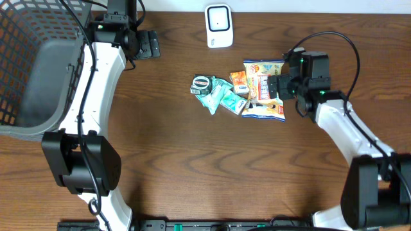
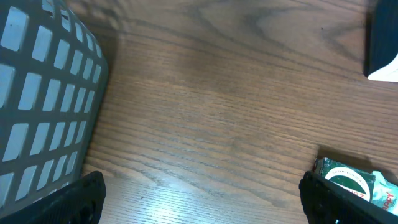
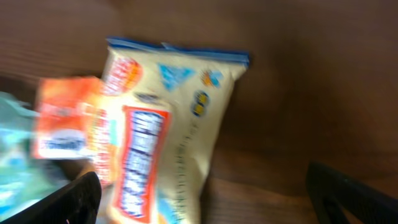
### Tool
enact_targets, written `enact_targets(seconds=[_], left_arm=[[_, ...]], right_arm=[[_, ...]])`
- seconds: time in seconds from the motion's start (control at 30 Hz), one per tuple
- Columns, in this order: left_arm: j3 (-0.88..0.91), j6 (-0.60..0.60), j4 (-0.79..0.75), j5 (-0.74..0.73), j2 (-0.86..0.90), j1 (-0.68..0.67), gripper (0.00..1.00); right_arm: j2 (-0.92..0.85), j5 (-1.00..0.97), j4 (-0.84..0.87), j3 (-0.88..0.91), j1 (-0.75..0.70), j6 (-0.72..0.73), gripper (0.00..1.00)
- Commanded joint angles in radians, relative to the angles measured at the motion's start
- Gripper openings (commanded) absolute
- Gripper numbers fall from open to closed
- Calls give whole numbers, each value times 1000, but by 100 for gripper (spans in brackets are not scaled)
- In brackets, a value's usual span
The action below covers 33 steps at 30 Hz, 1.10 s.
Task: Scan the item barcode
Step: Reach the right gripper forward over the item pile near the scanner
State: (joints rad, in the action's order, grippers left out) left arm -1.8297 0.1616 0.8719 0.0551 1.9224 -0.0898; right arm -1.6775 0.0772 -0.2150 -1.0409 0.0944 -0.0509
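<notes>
Snack bag (image 1: 264,90) lies on bench (image 1: 160,160), nearside and right of scanner (image 1: 218,25). Small packets (image 1: 215,93) crowd its left edge. Right jaws apart at bag's right edge. Left jaws apart, left of scanner, empty. Basket (image 1: 38,70) far left.

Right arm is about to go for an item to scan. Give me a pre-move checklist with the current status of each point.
1. Right gripper open and empty: ok.
2. Right gripper lined up on the cream snack bag with blue edges: ok, the bag shows between its fingers in the wrist view.
3. Bag free of neighbours: not ok, a small orange packet touches or overlaps one edge.
4. Barcode located on the bag: cannot tell, the wrist view is blurred.
5. White rounded scanner unit unobstructed: ok.
6. Left gripper open, away from the bag: ok.
</notes>
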Motion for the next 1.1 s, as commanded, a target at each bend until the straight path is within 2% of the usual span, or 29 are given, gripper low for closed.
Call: enact_targets(seconds=[0.0, 0.37, 0.53, 0.7, 0.97, 1.07], left_arm=[[-12, 16, 3, 10, -21, 0, 98], [-12, 16, 3, 10, -21, 0, 98], [-12, 16, 3, 10, -21, 0, 98], [-12, 16, 3, 10, -21, 0, 98], [-12, 16, 3, 9, -21, 0, 98], [-12, 16, 3, 10, -21, 0, 98]], right_arm=[[-83, 97, 5, -16, -26, 13, 99], [-181, 364, 22, -16, -35, 13, 99], [-182, 351, 13, -2, -35, 13, 99], [-183, 196, 17, 11, -35, 67, 99], [-212, 228, 60, 11, -34, 187, 99], [-253, 259, 69, 11, -34, 186, 99]])
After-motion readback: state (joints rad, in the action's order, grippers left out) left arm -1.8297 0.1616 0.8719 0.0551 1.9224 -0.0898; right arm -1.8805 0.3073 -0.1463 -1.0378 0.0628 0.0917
